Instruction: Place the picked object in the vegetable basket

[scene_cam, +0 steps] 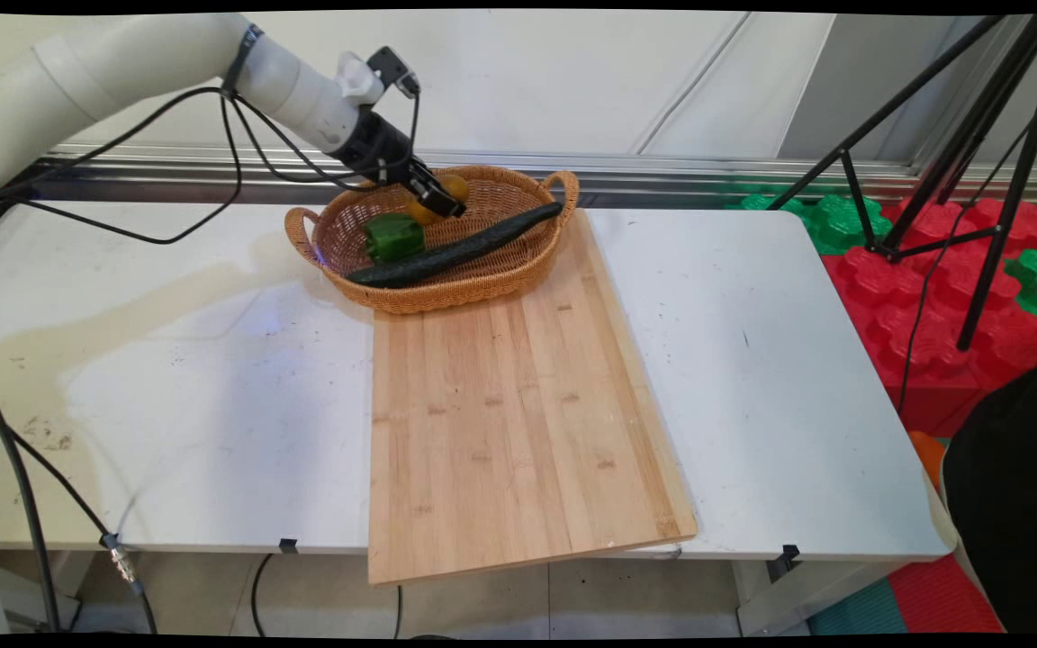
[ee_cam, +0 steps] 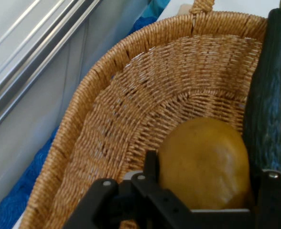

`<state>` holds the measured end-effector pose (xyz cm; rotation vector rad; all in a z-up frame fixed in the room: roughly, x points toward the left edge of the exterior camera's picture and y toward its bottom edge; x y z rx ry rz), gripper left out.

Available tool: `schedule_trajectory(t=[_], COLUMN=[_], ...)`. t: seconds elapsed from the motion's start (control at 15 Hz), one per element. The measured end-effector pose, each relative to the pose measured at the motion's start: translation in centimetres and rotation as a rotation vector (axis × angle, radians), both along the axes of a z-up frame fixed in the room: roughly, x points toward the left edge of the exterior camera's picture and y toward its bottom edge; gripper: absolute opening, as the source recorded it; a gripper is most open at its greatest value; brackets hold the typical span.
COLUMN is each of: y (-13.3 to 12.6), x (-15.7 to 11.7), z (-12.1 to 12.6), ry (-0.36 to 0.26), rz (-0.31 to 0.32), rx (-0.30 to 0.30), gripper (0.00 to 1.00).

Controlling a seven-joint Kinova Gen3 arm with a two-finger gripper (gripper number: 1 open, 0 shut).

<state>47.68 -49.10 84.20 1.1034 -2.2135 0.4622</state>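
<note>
My gripper reaches down into a wicker basket at the back of the table. It is shut on a yellow-orange round fruit. In the hand view the fruit fills the space between the two black fingers, and the gripper sits low against the basket's woven wall. A long dark green cucumber lies across the basket just beside the fruit, along the right edge of the hand view. A green pepper sits at the basket's left side.
A bamboo cutting board runs from the basket to the table's near edge and overhangs it. The white table lies on both sides of it. A black tripod and red and green foam blocks stand off the table's right end.
</note>
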Motion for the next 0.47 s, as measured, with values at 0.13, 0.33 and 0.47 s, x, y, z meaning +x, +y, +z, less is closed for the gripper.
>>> schedule_trajectory(t=[0.13,0.33,0.47], y=[-0.6,-1.2,-1.7], x=[-0.5,-1.1,-1.6], z=[-0.5,-1.0,-1.3], ry=[0.002,0.005,0.009], rz=[0.005,0.01,0.014], rx=[0.004,0.004,0.0], gripper=[0.0,1.0,1.0])
